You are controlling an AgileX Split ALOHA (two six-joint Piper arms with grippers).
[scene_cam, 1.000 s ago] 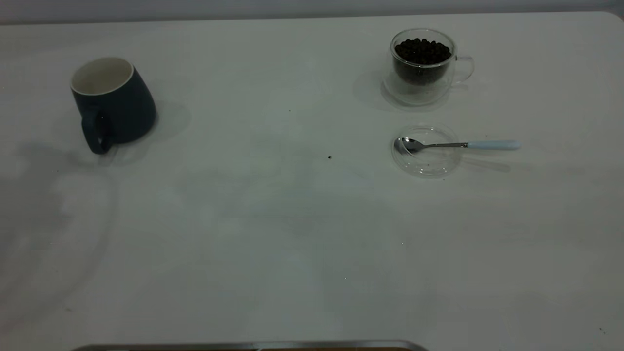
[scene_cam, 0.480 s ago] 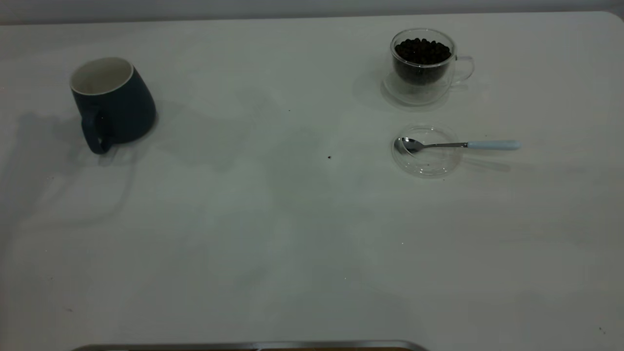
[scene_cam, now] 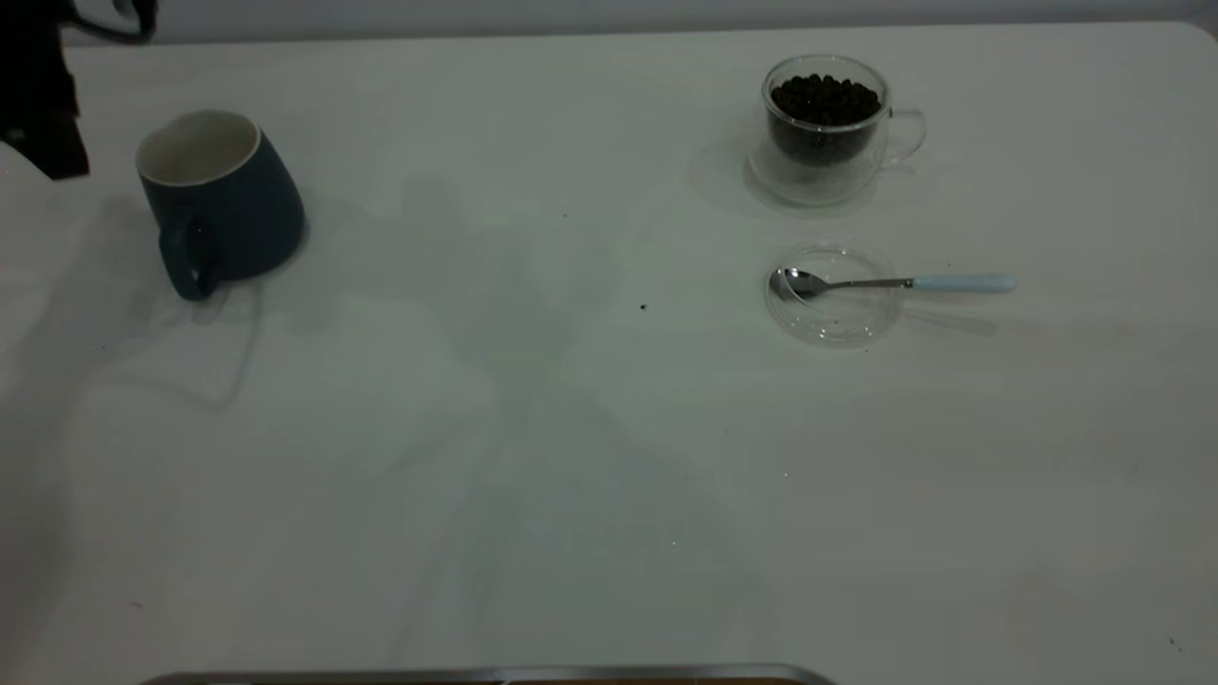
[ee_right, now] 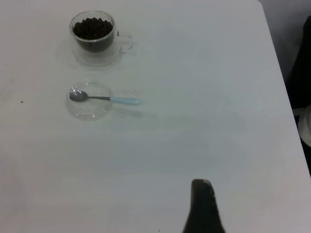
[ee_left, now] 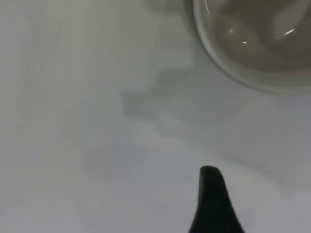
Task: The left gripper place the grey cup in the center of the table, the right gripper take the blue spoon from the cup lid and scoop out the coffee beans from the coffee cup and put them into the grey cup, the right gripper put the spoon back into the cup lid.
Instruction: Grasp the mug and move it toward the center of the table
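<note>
Slate-grey ceramic, the grey cup (scene_cam: 221, 195) stands upright at the left of the white desk (scene_cam: 571, 457), handle toward the camera, well apart from everything else. Just beside it, at the desk's far left corner, part of the left arm (scene_cam: 38, 90) enters, cut off by the edge. Across the desk sits the coffee cup (scene_cam: 826, 128) heaped with coffee beans (scene_cam: 824, 100); nearer, the blue spoon (scene_cam: 894, 283) rests with its bowl in the cup lid (scene_cam: 834, 293). Each wrist view shows one dark fingertip only, so whether the fingers are spread cannot be told.
</note>
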